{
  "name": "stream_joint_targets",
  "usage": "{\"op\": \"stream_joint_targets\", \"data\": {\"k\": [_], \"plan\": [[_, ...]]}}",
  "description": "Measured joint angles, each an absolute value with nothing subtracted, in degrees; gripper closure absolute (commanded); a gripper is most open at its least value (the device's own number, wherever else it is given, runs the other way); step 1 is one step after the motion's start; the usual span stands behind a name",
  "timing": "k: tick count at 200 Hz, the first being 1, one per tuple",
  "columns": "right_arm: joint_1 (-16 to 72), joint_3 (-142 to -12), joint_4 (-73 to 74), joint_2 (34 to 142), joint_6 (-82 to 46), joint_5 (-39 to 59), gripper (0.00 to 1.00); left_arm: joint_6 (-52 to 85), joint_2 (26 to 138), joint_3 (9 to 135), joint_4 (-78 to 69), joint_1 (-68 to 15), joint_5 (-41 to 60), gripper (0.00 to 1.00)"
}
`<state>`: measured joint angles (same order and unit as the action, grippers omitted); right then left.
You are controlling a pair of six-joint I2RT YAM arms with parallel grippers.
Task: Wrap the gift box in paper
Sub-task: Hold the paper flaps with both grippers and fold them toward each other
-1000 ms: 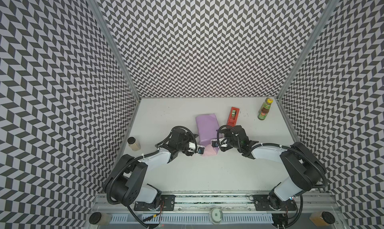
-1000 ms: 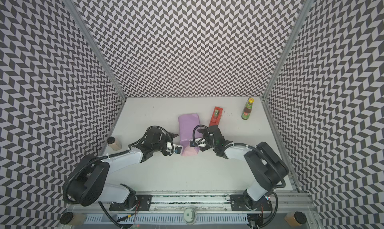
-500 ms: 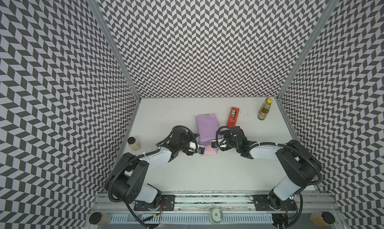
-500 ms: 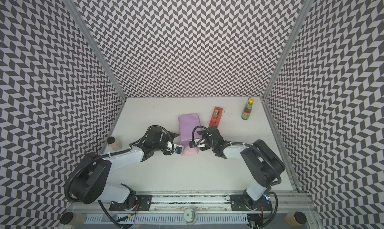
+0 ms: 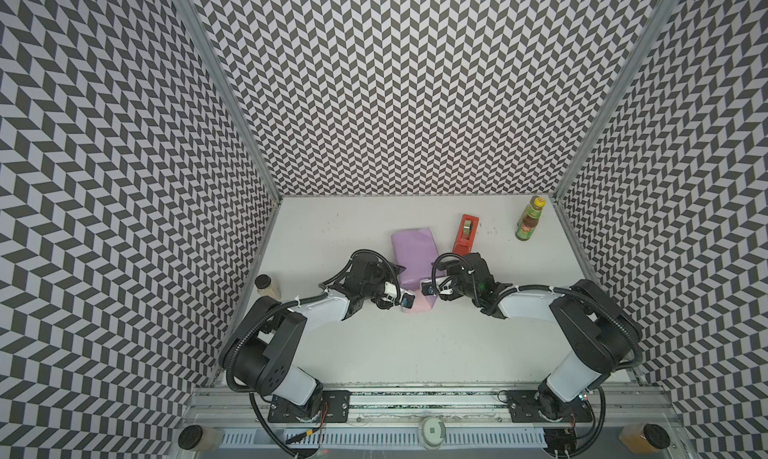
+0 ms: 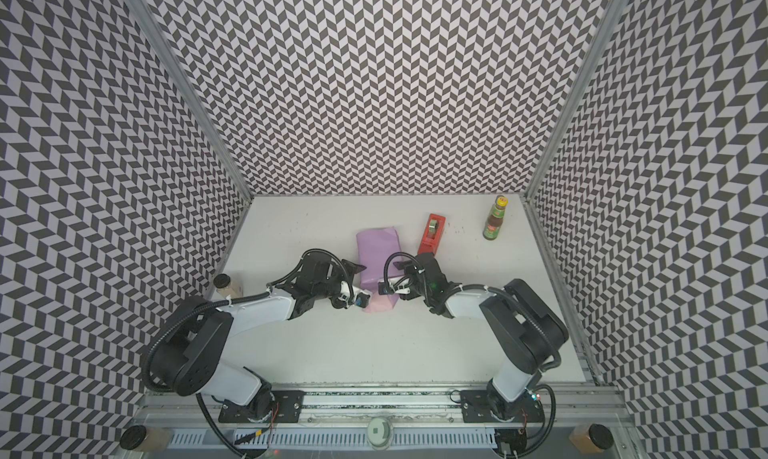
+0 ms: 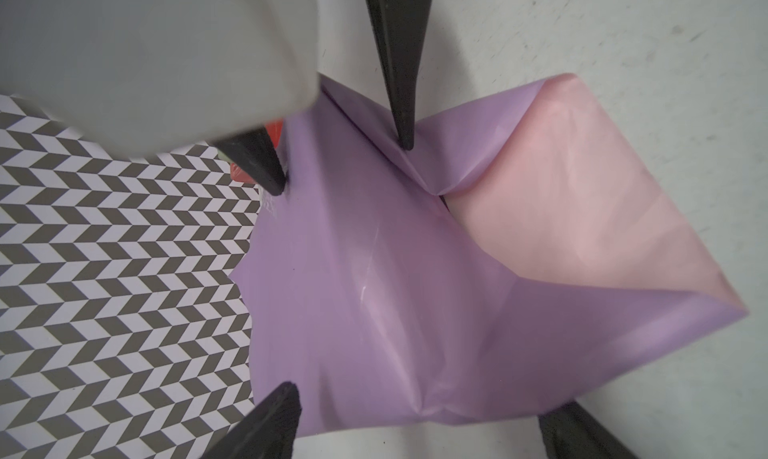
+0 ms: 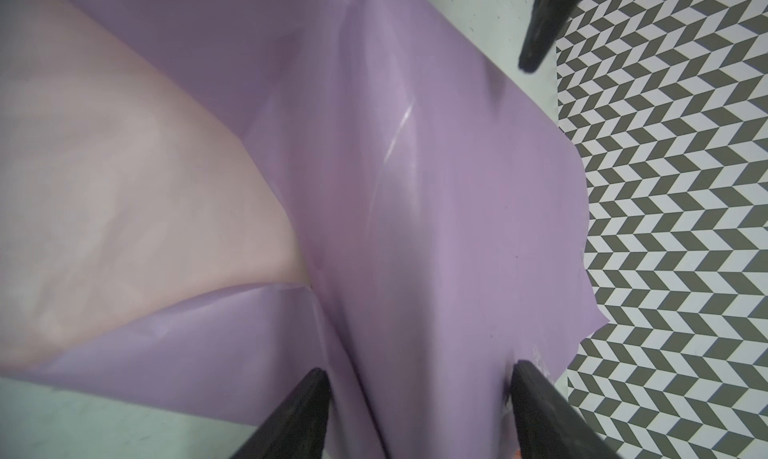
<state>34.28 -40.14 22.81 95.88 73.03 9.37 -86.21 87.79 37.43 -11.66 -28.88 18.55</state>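
In both top views the paper (image 5: 413,253) (image 6: 378,249) lies lilac side up on the surface (image 5: 415,353) between the left claw (image 5: 405,305) (image 6: 360,301) and the right claw (image 5: 428,289) (image 6: 384,288), hiding the gift box. Left wrist view: the left claw (image 7: 424,401) stands released, astride the paper's (image 7: 395,290) end. Right wrist view: the right claw (image 8: 419,369) flanks the wrapped ridge; whether it clenches, I cannot tell.

No writing, number or brand can be read in any view. The bottle (image 5: 528,222) (image 6: 494,222) standing at the far right of the table wears a green and red label (image 5: 525,230), but its print is too small to make out in both top views.
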Motion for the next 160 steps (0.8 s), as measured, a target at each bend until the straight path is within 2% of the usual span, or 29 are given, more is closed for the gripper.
{"op": "stream_joint_targets", "data": {"k": [85, 160], "plan": [[34.3, -40.1, 23.2, 96.1, 72.9, 9.4, 0.33, -85.8, 90.8, 37.6, -14.4, -30.0, 19.1, 0.06], [34.3, -39.9, 24.1, 96.1, 72.8, 9.4, 0.34, -82.1, 92.1, 38.6, -17.5, -30.0, 20.6, 0.08]]}}
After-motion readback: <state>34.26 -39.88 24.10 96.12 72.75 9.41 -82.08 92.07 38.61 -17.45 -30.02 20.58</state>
